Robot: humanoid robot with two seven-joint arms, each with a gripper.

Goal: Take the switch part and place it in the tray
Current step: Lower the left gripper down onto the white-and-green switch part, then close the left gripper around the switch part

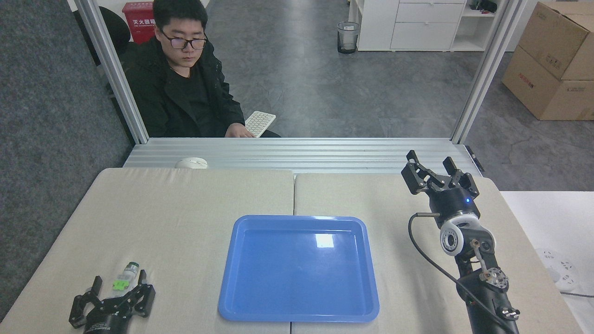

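Left tool (118, 290) spread around switch part (124, 279), tray (232, 278) rightward.

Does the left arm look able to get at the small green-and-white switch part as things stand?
Probably yes. The small whitish switch part with the green block lies on the beige table cover just ahead of the open left gripper, between its fingers, with nothing lying between them.

Glossy blue tray (298, 315), green-banded whitish switch part (124, 279)

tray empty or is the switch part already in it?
Empty. The tray shows only bare blue floor with a glare patch; the switch part lies on the table, left of it.
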